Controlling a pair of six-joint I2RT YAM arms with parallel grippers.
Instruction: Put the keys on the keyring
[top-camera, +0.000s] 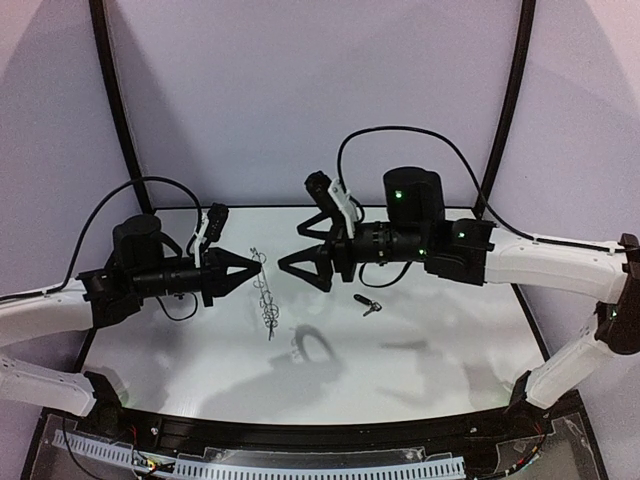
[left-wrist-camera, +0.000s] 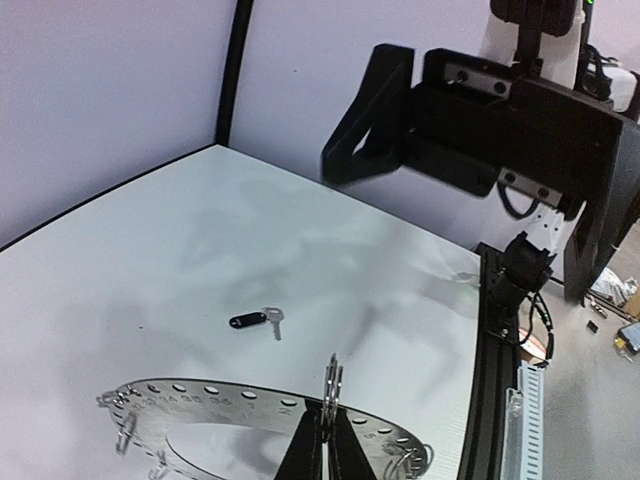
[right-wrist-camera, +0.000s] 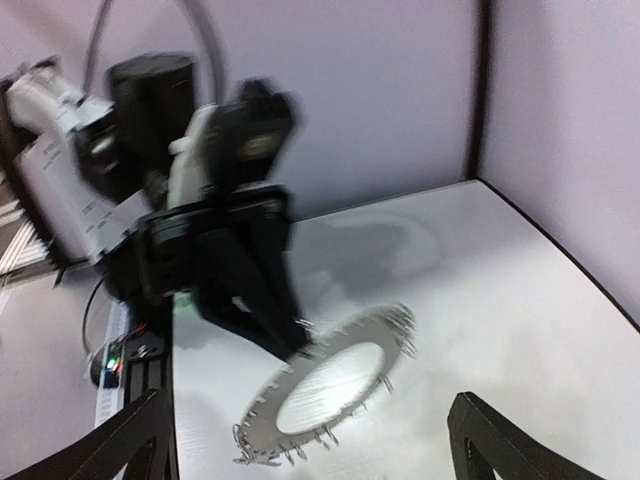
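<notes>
My left gripper is shut on the rim of the keyring, at one of its thin wire loops, and holds it above the table. The keyring is a flat grey disc with a large hole and numbered small holes along its rim. It also shows, blurred, in the right wrist view as the keyring. My right gripper stands open just right of it, facing the left gripper, with nothing between its fingers. One key with a black fob lies flat on the table; the key is apart from both grippers.
The white table ends at a black rail along its near edge. Black frame posts rise at the back corners before the pale walls. The keyring's shadow falls mid-table.
</notes>
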